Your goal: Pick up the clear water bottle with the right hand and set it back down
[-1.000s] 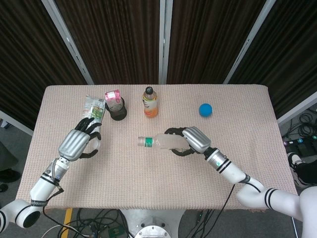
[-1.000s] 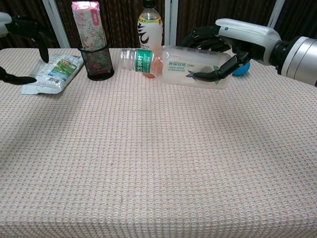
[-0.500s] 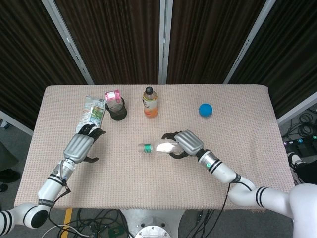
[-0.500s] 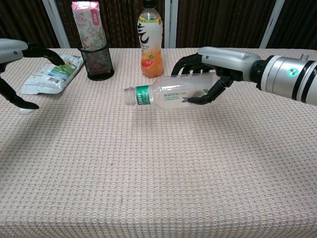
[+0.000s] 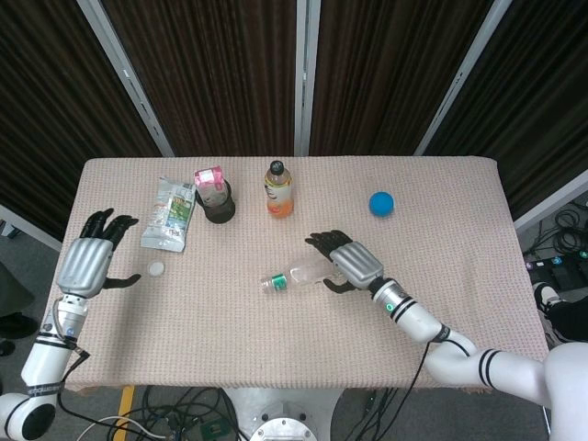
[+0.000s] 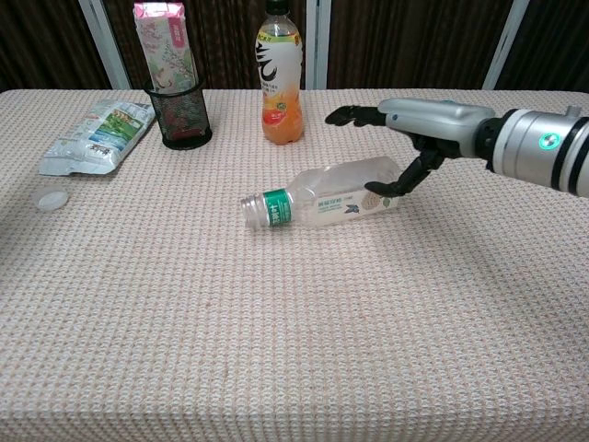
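A clear bottle [image 6: 324,199] lies on its side near the middle of the worktop [image 6: 276,350], neck pointing left. The right hand [image 6: 419,129] hovers over its base end with fingers [image 6: 348,115] spread, the thumb at or just beside the bottle. The left hand [image 5: 85,264] hovers at the worktop's left edge, fingers apart, holding nothing.

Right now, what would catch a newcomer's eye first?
The clear water bottle lying on its side mid-table, uncapped, with the right robot hand spread just above its base. Behind it stands an orange drink bottle; a blue ball sits far right.
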